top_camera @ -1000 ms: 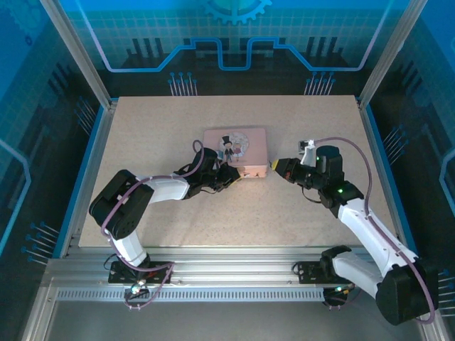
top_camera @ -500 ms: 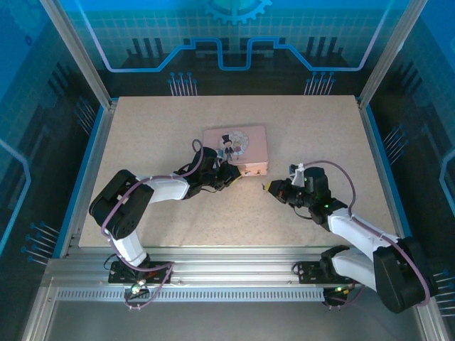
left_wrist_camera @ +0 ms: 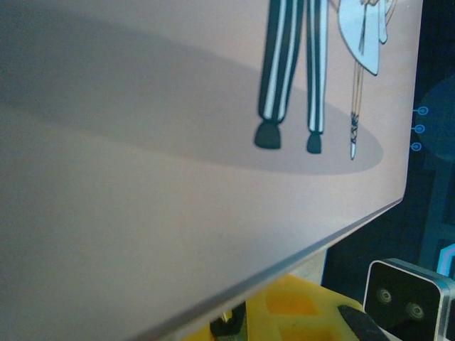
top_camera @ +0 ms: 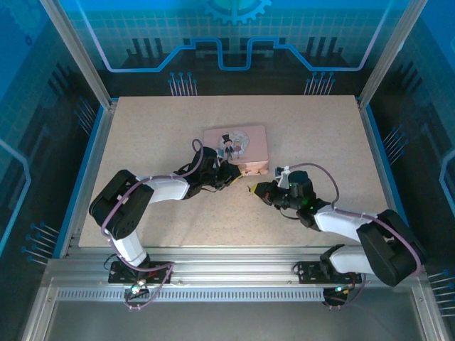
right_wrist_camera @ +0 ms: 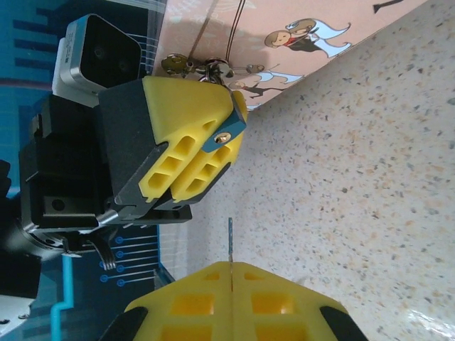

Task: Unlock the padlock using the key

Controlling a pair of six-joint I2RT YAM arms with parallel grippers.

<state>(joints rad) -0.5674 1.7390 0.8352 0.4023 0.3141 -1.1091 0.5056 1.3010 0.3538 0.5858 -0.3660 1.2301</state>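
My right claw point(top_camera: 254, 190): squeezed all the way shut, low over the table point(top_camera: 156, 128), just in front of the pink box point(top_camera: 249, 138).
What it holds: the key point(right_wrist_camera: 230, 240). The thin metal bit pokes straight out from between my yellow fingers point(right_wrist_camera: 192, 305).
Where the key points: at my other claw. There is a gap between them; they do not touch.
My left claw point(top_camera: 232, 173): nearly shut, right by the front corner of the pink box.
What it holds: a small blue-grey thing with a brass dot, pinched at the tips. It looks like the padlock point(right_wrist_camera: 222, 138).
Padlock's brass dot: it faces the key.
Pink box: it lies flat on the table, with a cartoon couple on the lid.
Shiny bits point(right_wrist_camera: 190, 65): small metal rings at the box's edge, just behind my left claw.
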